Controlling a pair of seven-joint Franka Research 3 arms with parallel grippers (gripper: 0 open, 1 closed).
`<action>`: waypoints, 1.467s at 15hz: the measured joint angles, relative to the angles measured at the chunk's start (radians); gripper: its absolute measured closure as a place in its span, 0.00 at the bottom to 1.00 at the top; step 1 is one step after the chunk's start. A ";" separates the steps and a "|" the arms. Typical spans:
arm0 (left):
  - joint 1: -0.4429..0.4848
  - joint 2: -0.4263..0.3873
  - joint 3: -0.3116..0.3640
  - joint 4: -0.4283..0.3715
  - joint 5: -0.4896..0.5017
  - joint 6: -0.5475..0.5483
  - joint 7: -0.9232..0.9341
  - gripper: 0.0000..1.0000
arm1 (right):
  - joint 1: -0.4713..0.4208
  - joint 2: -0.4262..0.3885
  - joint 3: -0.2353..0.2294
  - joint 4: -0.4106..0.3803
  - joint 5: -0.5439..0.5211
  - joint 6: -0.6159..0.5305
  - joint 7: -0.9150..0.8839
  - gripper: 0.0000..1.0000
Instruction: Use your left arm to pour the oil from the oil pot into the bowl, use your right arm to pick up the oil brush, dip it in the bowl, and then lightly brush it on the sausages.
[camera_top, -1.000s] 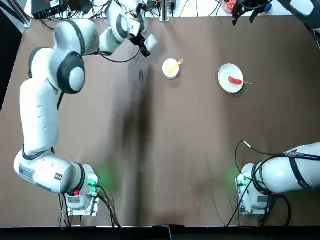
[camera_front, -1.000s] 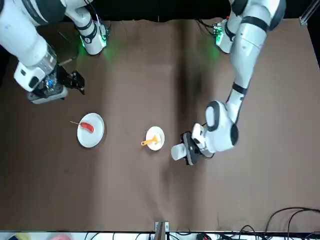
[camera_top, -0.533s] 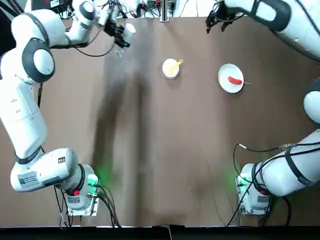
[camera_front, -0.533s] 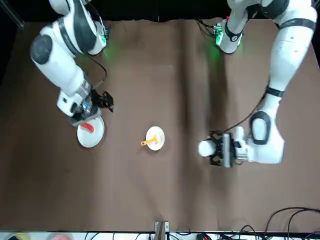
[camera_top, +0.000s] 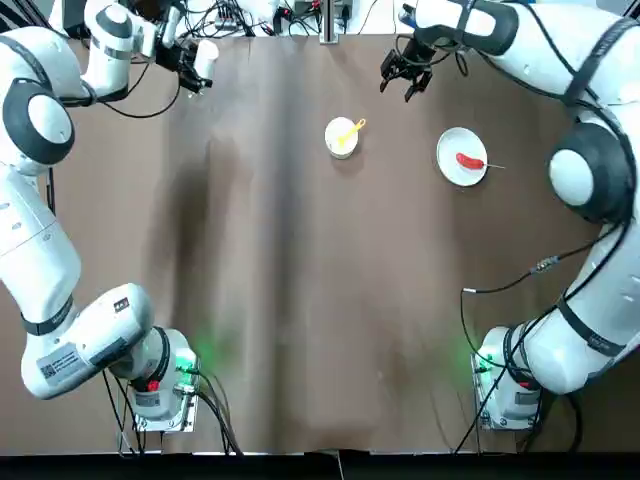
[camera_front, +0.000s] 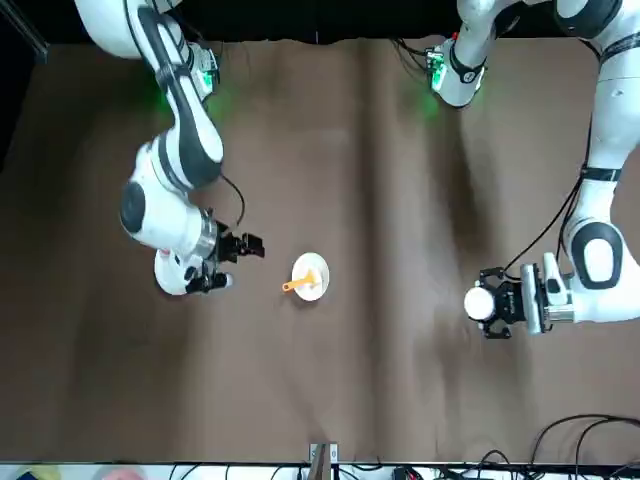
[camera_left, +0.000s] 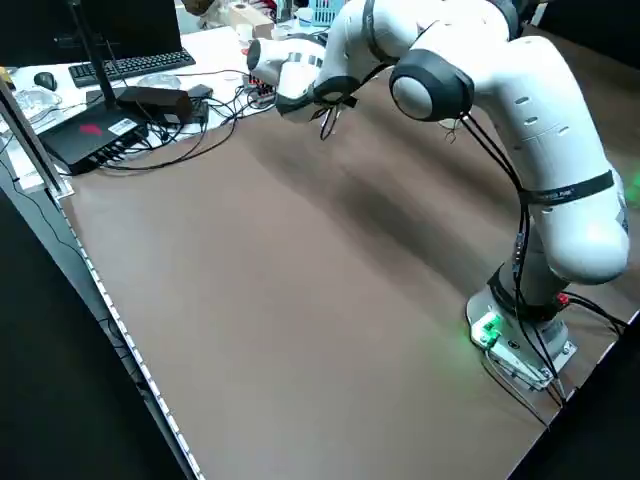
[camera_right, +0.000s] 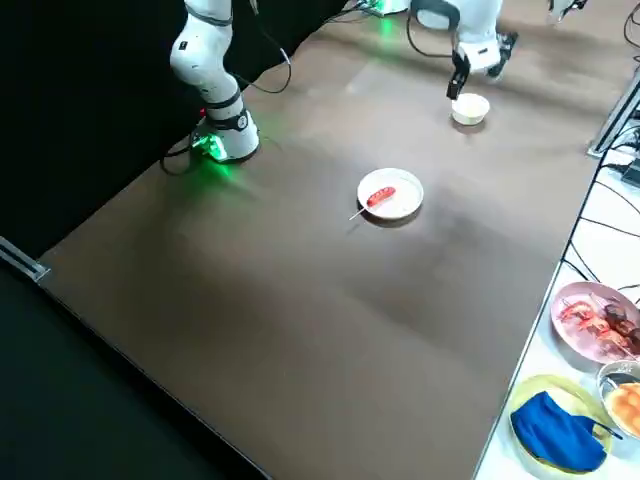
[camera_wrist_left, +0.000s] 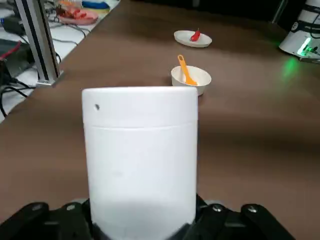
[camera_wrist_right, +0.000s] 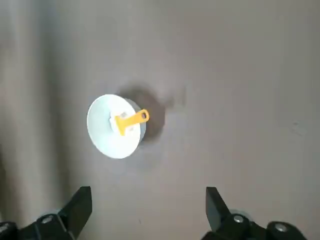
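Observation:
The white bowl (camera_top: 340, 140) stands at the far middle of the table, and the yellow-orange oil brush (camera_top: 352, 130) leans in it with its handle over the rim. My right gripper (camera_top: 405, 75) hovers open just beyond and to the right of the bowl. In the right wrist view the bowl (camera_wrist_right: 115, 126) and brush (camera_wrist_right: 131, 120) lie ahead of the spread fingers (camera_wrist_right: 80, 205). The red sausage (camera_top: 469, 160) lies on the white plate (camera_top: 455, 145). My left gripper (camera_top: 188, 62) is at the far left corner, shut on the oil pot (camera_top: 207, 55). Its white cap (camera_wrist_left: 140, 160) fills the left wrist view.
Cables, a keyboard and boxes (camera_left: 120, 110) crowd the desk beyond the table's far edge. Plates of food (camera_right: 595, 315) and a blue cloth (camera_right: 560, 430) sit beyond the table's far edge, at the right. A metal post (camera_wrist_left: 37, 45) stands near the left gripper.
My left arm has carried the oil pot away from the bowl to the far left corner. My right gripper has swung in from the right, to just beside the bowl.

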 joint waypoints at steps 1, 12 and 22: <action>0.022 0.004 -0.002 0.000 -0.008 -0.016 0.038 0.47 | -0.001 0.035 0.000 0.024 0.008 0.000 0.000 0.00; 0.290 0.039 -0.003 -0.011 -0.114 -0.244 0.257 0.47 | 0.010 0.276 0.047 0.123 0.284 0.215 -0.327 0.31; 0.360 0.093 0.043 -0.012 -0.186 -0.225 0.441 0.47 | 0.009 0.321 0.050 0.123 0.409 0.210 -0.422 0.55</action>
